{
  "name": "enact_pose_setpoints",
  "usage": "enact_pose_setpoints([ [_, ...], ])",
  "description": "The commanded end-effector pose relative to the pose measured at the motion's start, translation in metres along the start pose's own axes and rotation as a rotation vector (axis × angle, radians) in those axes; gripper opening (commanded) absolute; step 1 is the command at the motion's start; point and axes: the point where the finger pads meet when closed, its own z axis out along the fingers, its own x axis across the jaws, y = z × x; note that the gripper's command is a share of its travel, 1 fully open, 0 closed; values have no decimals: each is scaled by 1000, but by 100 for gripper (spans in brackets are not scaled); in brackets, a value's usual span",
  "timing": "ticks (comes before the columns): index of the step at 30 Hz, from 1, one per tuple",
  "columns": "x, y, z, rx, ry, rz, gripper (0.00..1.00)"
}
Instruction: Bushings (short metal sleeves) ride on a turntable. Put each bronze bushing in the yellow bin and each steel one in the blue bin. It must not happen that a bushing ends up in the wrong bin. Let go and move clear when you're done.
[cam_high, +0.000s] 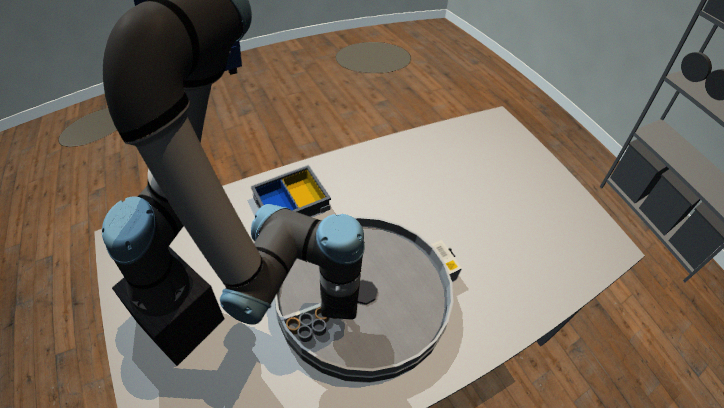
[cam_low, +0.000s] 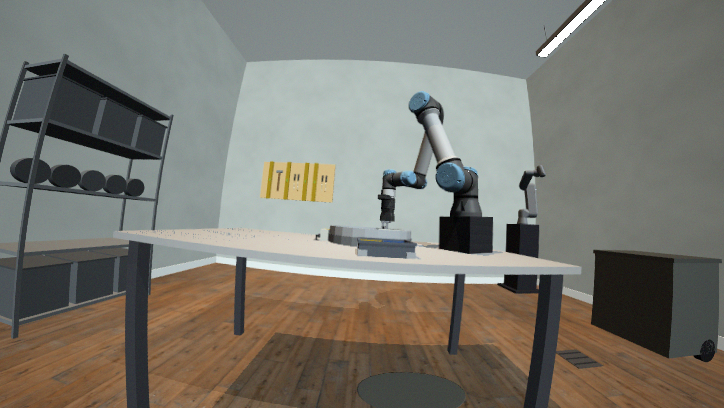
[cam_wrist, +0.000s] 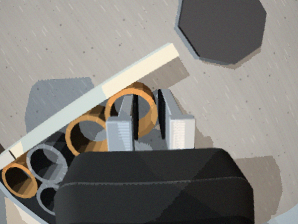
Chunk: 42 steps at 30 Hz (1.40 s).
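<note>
Several bushings sit in a cluster near the turntable's rim (cam_high: 445, 283) (cam_low: 349, 234), behind a white bar (cam_wrist: 133, 72). In the wrist view one bronze bushing (cam_wrist: 125, 92) lies at my fingertips, with a second bronze one (cam_wrist: 93, 120) and a third (cam_wrist: 15, 183) to its left and steel ones (cam_wrist: 41, 156) between them. In the top view I see a bronze bushing (cam_high: 292, 322) and steel ones (cam_high: 318, 325) (cam_high: 304, 331). My gripper (cam_wrist: 148, 104) (cam_high: 325, 315) (cam_low: 386, 223) is low over the cluster and partly open. One finger is inside the nearest bronze ring and the other is outside it. The wall is not clamped.
The blue bin (cam_high: 275, 194) and yellow bin (cam_high: 302, 189) share a dark tray (cam_low: 386, 248) beyond the turntable, close to the arm's elbow. A dark octagonal hub (cam_high: 367, 292) (cam_wrist: 221, 18) marks the turntable's middle. A small labelled box (cam_high: 448, 258) stands by its right rim.
</note>
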Motion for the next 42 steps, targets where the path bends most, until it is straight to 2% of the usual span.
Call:
enact_pose_setpoints([
  [1,0,0,0,0,1,0,40],
  [2,0,0,0,0,1,0,0],
  [42,1,0,0,-1,2,0,0],
])
